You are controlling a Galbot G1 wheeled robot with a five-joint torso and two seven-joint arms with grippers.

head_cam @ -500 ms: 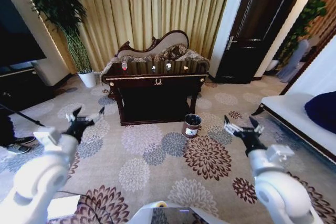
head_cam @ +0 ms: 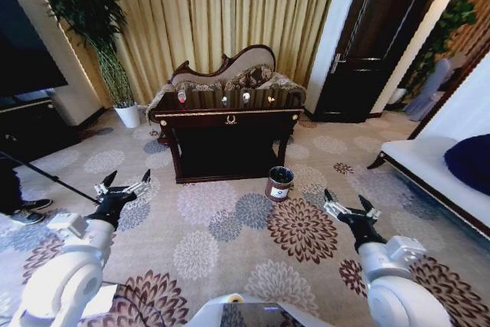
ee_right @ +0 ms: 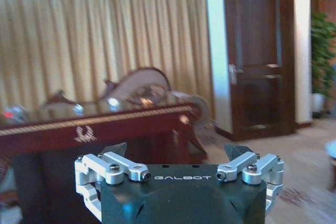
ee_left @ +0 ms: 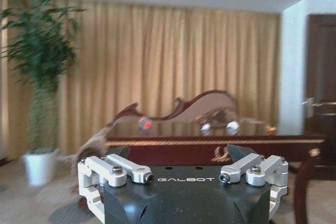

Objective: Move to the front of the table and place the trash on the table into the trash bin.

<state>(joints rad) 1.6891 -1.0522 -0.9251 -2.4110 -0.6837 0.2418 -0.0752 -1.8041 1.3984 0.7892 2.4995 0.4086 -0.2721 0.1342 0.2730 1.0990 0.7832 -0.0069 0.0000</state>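
Your left end effector [head_cam: 122,184] and right end effector [head_cam: 341,207] are both held forward above tabletop height, fingers spread wide, empty. The bottle [head_cam: 181,96] and scraps lie on the tabletop [head_cam: 230,100] ahead; the trash bin [head_cam: 279,183] stands beside its front right leg.

Warm, even room light; wrist views blurred; head view bowed at edges.
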